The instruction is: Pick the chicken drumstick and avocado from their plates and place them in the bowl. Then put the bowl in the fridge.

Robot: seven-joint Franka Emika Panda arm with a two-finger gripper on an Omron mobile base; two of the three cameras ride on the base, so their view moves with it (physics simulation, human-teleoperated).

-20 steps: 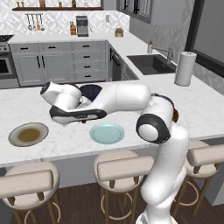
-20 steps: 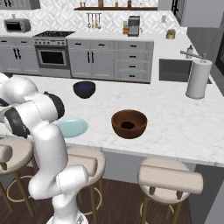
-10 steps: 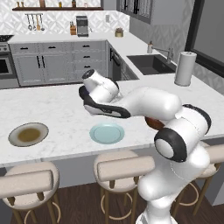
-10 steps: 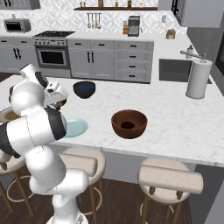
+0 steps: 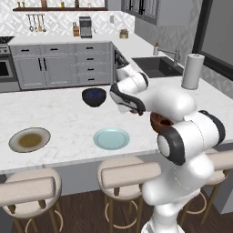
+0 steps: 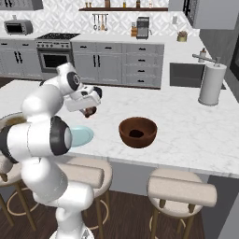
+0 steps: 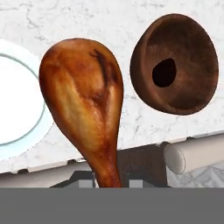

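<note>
Two plates sat on the white marble island counter [image 5: 54, 113] in the left base view. Farthest left lay the tan-olive plate [image 5: 29, 139] with its darker brown centre, bare. Well to its right, near the counter's front edge, lay the pale blue-green plate [image 5: 111, 138], also bare. Behind and between them stood a dark blue-black bowl [image 5: 94, 97].

Next rightward, the gripper [image 5: 132, 112] hung above the counter, past the blue-green plate and short of the reddish-brown bowl [image 5: 160, 121], which was partly hidden behind the arm. In the hand view the chicken drumstick [image 7: 86, 100] stood up from between the finger tips, its thin bone end pinched low in the frame and its rounded meaty end uppermost, so the gripper was clamped on it. The blue-green plate showed at the left edge of that view, and the bowl lay to the right of the drumstick, apart from it. A small dark avocado [image 7: 164, 72] rested at the bowl's bottom.

From the right base view, the drumstick [image 6: 89, 111] showed as a small brown shape under the hand, over bare marble between the blue-green plate and the bowl. Farther right stood a paper towel roll [image 6: 211, 84] on its holder, beside the sink [image 6: 186, 74].
</note>
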